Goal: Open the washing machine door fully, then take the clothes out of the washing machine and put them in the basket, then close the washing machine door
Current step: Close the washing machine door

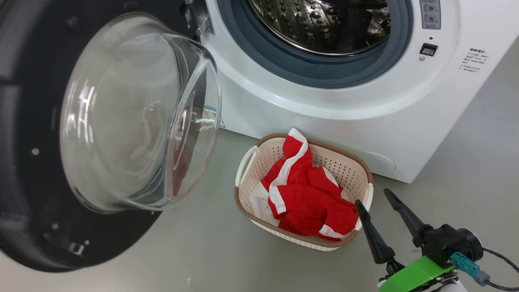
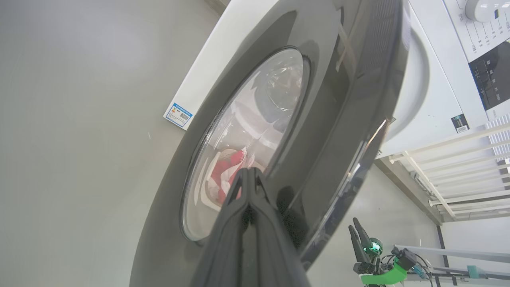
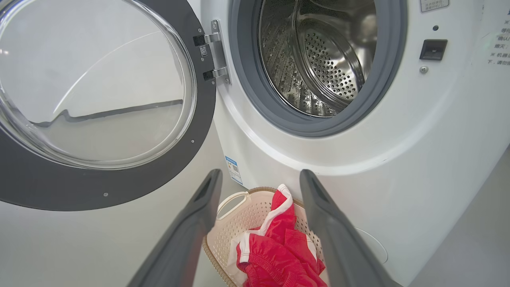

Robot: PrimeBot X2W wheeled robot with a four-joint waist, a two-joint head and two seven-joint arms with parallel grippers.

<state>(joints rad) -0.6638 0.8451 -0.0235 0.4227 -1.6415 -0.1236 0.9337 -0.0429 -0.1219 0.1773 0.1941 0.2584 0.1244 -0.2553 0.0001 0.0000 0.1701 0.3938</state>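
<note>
With the red, white-striped clothes (image 1: pixel 308 198) heaped in the cream perforated basket (image 1: pixel 263 158) before the white washing machine (image 1: pixel 324 121), the left gripper (image 2: pixel 249 172), fingers pressed together at the glossy black round door (image 2: pixel 326 131), may skid off when pushing, leaving it unlatched, while the right gripper (image 1: pixel 373 196) hangs with fingers spread.

The clothes (image 1: pixel 308 198) are showing bright red with white stripes. The basket (image 1: pixel 344 164) is showing cream, brown-rimmed, dotted with holes. At its twelve o'clock, the machine (image 1: pixel 365 113) is gleaming white, gasket (image 1: pixel 308 67) grey, drum (image 1: pixel 324 24) steel and perforated. The door (image 1: pixel 24 121) is shining black.
</note>
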